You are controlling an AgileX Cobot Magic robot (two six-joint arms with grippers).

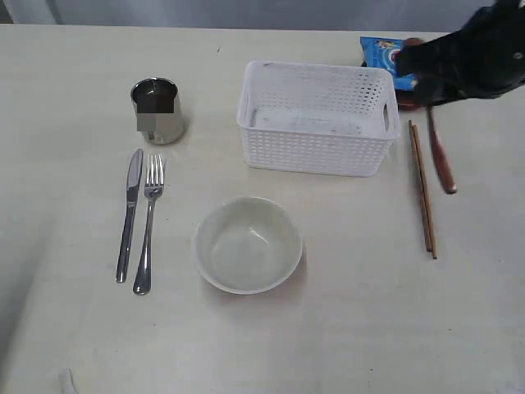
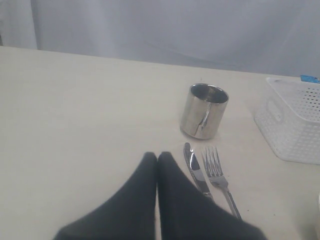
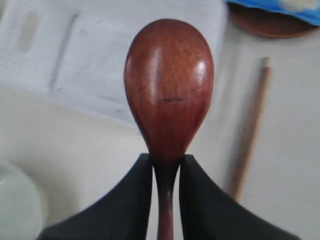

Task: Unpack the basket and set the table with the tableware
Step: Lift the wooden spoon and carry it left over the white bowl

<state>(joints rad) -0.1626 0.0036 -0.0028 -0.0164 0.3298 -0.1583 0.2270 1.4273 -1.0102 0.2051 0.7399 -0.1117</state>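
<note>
Right wrist view: the right claw [image 3: 166, 165] is clenched on the neck of the reddish-brown spoon [image 3: 169, 85], bowl end pointing away from the fingers. Exterior view: the spoon is right of the white basket [image 1: 316, 119], just beside the chopsticks [image 1: 422, 189] — whether it touches the surface [image 1: 369, 328] cannot be told. Steel cup [image 1: 157, 111], knife [image 1: 130, 213] and fork [image 1: 149, 222] lie left of the basket; pale bowl [image 1: 248, 244] in front of it. Blue chip bag [image 1: 379, 56] sits behind the basket's right corner. Left claw [image 2: 157, 157] — fingers pressed together, holding nothing, well above the table.

Table [image 1: 369, 328] bears cup [image 1: 157, 111]; knife [image 1: 130, 215]; fork [image 1: 148, 226]; bowl [image 1: 248, 245]; basket [image 1: 316, 152]; chopsticks [image 1: 423, 189].
</note>
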